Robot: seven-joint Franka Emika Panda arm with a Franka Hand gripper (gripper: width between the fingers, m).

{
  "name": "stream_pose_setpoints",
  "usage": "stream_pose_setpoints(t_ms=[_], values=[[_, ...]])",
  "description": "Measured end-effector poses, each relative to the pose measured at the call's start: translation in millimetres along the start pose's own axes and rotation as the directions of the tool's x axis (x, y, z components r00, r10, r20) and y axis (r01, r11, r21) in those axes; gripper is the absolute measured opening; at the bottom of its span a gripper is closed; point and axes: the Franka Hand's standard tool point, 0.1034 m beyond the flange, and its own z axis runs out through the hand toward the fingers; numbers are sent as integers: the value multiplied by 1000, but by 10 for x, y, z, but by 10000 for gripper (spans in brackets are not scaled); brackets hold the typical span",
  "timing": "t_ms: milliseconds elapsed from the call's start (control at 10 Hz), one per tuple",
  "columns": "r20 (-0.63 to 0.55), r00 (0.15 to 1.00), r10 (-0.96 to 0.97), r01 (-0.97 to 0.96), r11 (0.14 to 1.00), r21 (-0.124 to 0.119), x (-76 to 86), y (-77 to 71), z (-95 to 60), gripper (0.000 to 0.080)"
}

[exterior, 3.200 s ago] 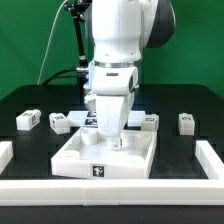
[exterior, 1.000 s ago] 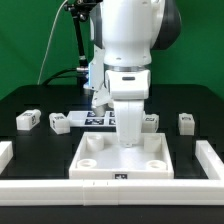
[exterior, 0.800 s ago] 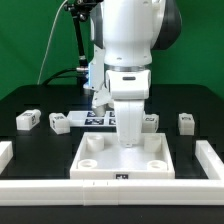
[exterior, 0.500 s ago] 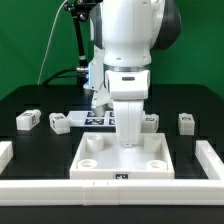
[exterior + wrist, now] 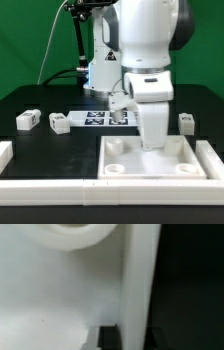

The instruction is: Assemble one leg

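Bright, even light, seemingly from above, fills the exterior view; the black tabletop point(image 5: 60, 150) shows little glare. The wrist view is soft and blurred (out of focus throughout), its whites nearly washed out.

Panel point(image 5: 150, 165) sits at front, toward exterior view's right, just behind front rail point(image 5: 50, 186). Outer left leg point(image 5: 28, 120) and inner left leg point(image 5: 59, 123) lie near each other, back left. Right leg point(image 5: 186, 122) is back right. Marker board point(image 5: 95, 118) lies beside inner left leg, behind panel.

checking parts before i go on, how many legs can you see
3. One leg at the exterior view's far left, a second beside it, a third at the right. The arm may hide another.
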Motion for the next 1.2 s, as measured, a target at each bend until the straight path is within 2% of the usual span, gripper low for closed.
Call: stream_pose_setpoints(t_ms=[100,500,600,700,800,900,1000,1200], values=[[-1,1000,22,-22,1000,3,89,42,5,57],[3,998,59,-59,998,10,81,40,12,66],[3,998,59,-59,998,10,80,40,12,284],[3,998,59,-60,998,8,79,45,8,284],[2,998,60,-60,998,6,80,51,5,467],[2,998,60,-60,998,4,80,55,2,467],[1,998,60,-60,998,3,80,58,1,606],[1,998,60,-60,998,2,79,59,0,636]])
